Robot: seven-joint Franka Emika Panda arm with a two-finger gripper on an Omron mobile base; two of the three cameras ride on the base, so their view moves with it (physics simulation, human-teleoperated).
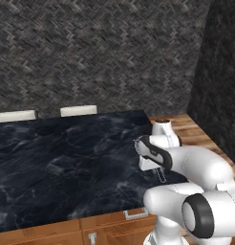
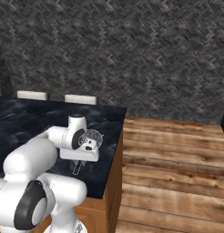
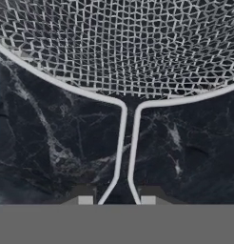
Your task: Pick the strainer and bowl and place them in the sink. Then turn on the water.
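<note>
Gripper [image 3: 116, 200] fingers [image 3: 85, 199] pinch the strainer [image 3: 123, 47] handle between them (mesh basket ahead), securing it for lifting off the counter [image 3: 38, 152].

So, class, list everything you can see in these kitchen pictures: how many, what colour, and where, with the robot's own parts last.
Strainer: one, silver wire mesh, lying on the counter near its right edge, under the hand, handle pointing back between the jaws.
Counter: one, black marble, on wooden cabinets.
Cabinet handles: two, silver, on the wooden front below the counter.
Stool tops: three, off-white, behind the counter's far edge.
Wall: one, dark grey herringbone, behind.
Floor: wooden planks, right of the counter.
Arm: one, white with dark joints.
Gripper: one, jaws closed on the strainer's handle.
</note>
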